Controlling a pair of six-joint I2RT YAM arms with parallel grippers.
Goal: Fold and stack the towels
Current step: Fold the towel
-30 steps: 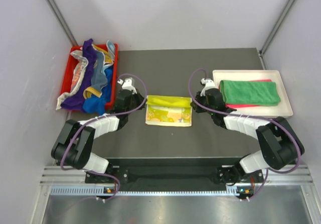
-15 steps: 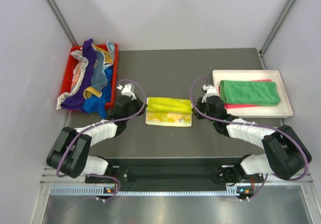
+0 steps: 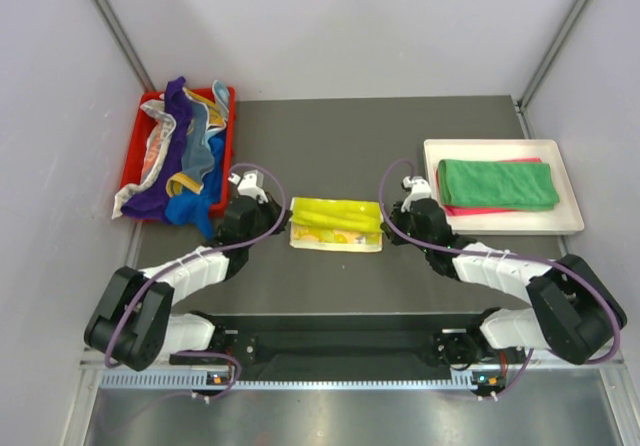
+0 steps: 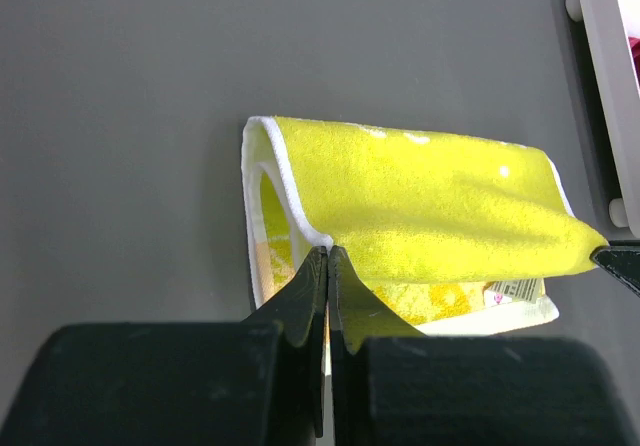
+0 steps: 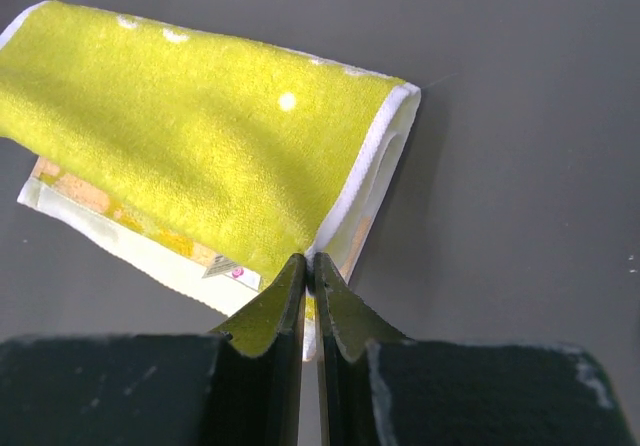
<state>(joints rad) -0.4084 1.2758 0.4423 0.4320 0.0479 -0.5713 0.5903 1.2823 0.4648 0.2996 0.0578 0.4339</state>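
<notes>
**Surfaces from my feed**

The yellow-green towel (image 4: 430, 206) is nappy terry cloth with a smooth white hem. The tabletop (image 4: 130, 86) looks matt, dark and even. My fingers (image 4: 303, 301) are matt black plastic. The tray (image 3: 480, 151) is smooth white plastic; the bin (image 3: 229, 126), shiny red plastic.

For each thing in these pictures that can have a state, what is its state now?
yellow-green towel: half folded, top layer raised off the lower one.
left gripper: shut on the yellow-green towel's left edge.
right gripper: shut on its right edge.
green towel: folded, lying on the pink towel.
pink towel: flat in the white tray, mostly covered.
loose towels: unfolded, heaped in the red bin, some hanging over its rim.
</notes>
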